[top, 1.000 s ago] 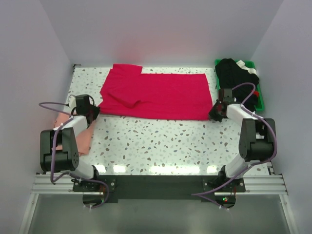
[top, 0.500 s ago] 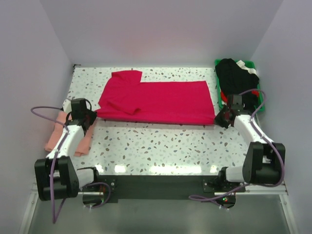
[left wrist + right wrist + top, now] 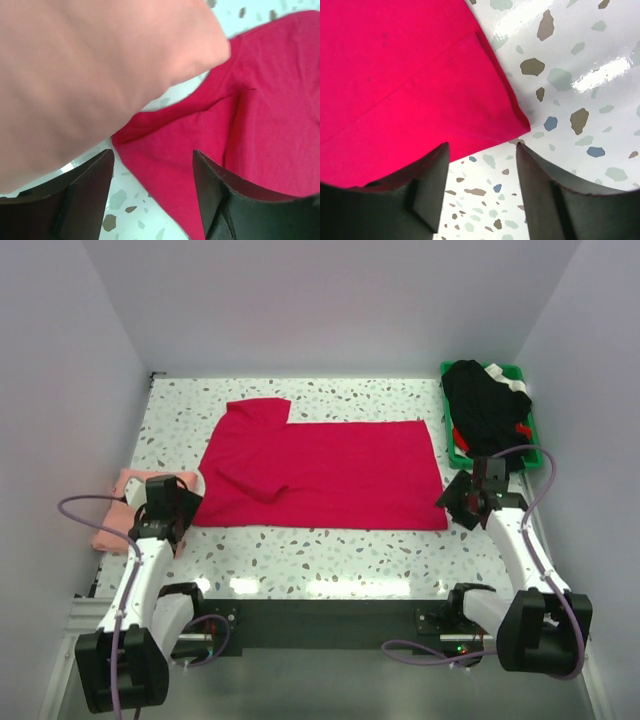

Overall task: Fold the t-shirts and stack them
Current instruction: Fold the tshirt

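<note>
The crimson-red t-shirt (image 3: 320, 465) lies flat across the middle of the table, one sleeve folded over at its left. Its near-left corner (image 3: 165, 165) shows between my left gripper's (image 3: 183, 502) open fingers (image 3: 220, 200). A folded salmon-pink t-shirt (image 3: 125, 510) rests at the left edge, filling the upper left of the left wrist view (image 3: 85, 75). My right gripper (image 3: 458, 502) stands open just off the red shirt's near-right corner (image 3: 515, 120); nothing sits between its fingers (image 3: 432, 185), only bare table.
A green bin (image 3: 532, 440) at the back right holds dark clothing (image 3: 485, 405) with white and red bits. The speckled table (image 3: 330, 550) has a near strip in front of the red shirt. Walls close in on left, right and back.
Both grippers pulled the red shirt toward the near edge, then opened and let go of its corners. Both arms have drawn back toward the near edge.
</note>
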### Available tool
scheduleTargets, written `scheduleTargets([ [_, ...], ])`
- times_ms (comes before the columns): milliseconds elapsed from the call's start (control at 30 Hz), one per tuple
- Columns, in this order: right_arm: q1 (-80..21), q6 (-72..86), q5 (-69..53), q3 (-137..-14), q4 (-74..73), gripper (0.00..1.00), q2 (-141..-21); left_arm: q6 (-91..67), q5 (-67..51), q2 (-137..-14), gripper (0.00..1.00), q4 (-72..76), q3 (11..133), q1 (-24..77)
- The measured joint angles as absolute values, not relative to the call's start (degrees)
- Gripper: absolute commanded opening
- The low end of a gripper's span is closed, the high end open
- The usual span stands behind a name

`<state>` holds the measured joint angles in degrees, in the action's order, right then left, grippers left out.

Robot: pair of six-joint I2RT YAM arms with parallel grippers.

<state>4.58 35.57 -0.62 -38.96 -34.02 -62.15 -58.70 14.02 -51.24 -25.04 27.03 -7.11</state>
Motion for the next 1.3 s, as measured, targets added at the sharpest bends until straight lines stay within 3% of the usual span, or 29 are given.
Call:
scheduleTargets([
  [233, 3.0, 32.3, -3.4, -39.3, -33.8, 0.64, -56.7, -53.3, 10.1, -45.2, 0.46, -20.4, 27.4, -7.0],
  [500, -15.4, 32.8, -1.8, -44.5, -29.8, 0.63, -60.9, -51.4, 5.6, -62.0, 0.36, -10.5, 27.9, 3.4],
  [667, -16.2, 32.7, -1.0, -45.3, -27.6, 0.63, -65.0, -52.0, 5.7, -71.7, 0.33, -5.3, 30.4, 9.3],
  [1067, -16.3, 30.9, -1.7, -48.8, -25.8, 0.63, -67.4, -53.2, 3.9, -91.3, 0.34, 2.0, 45.3, 10.7],
  [1300, -16.3, 29.8, -2.6, -49.9, -25.2, 0.63, -70.3, -52.8, 0.7, -100.8, 0.41, 4.3, 54.2, 11.0],
])
